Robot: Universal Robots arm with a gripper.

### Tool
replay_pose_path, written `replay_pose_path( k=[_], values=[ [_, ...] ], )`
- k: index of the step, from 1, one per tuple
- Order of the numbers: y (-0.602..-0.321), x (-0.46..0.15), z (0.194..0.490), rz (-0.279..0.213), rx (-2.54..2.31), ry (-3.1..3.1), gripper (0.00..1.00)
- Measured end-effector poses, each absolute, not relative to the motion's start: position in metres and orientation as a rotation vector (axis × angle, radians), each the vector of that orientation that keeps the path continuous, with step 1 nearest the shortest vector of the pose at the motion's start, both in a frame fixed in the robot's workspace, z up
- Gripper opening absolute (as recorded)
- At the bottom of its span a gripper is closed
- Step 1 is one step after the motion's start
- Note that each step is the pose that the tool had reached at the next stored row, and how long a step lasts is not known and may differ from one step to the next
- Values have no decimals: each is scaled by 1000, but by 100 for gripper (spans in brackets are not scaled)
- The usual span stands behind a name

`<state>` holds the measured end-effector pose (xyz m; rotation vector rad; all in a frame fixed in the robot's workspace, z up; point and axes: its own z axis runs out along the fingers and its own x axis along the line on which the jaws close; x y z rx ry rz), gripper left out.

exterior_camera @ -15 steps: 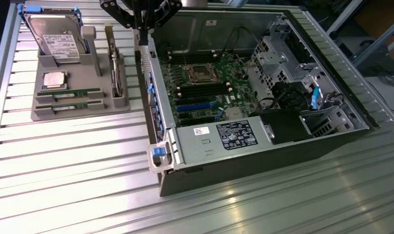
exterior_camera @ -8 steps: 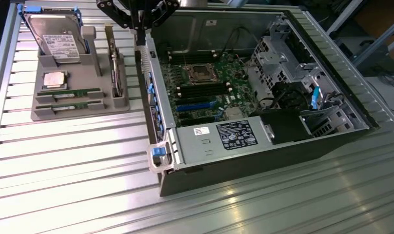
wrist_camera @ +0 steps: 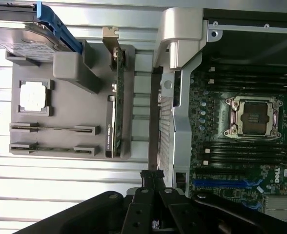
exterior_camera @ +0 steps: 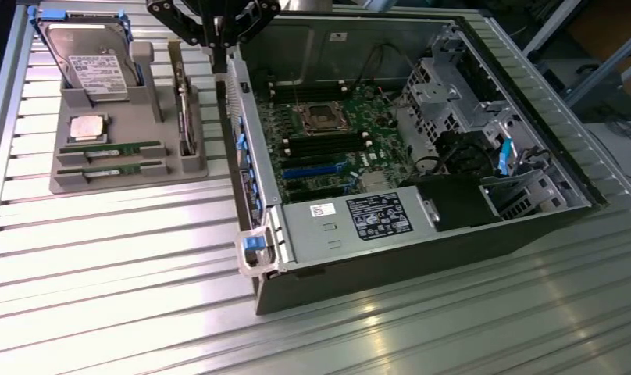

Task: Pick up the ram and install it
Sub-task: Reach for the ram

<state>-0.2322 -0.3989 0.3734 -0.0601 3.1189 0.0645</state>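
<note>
Two ram sticks, thin green boards, lie side by side in slots at the front of the grey holder tray: one ram stick and its twin. My gripper hangs high over the gap between the tray and the open computer case, near the case's side wall. Its black fingers are pressed together and hold nothing. The motherboard's dark memory slots lie beside the processor socket.
The tray also carries a hard drive in a blue bracket, a square silver processor chip and an upright expansion card. A power supply and drive cage stand in the case. Ribbed metal table all around.
</note>
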Motion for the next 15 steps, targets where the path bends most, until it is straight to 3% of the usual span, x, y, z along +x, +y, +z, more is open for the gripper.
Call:
replay_pose_path(
  k=[15],
  values=[
    [-399, -249, 373, 64, -60, 3119, 11]
  ],
)
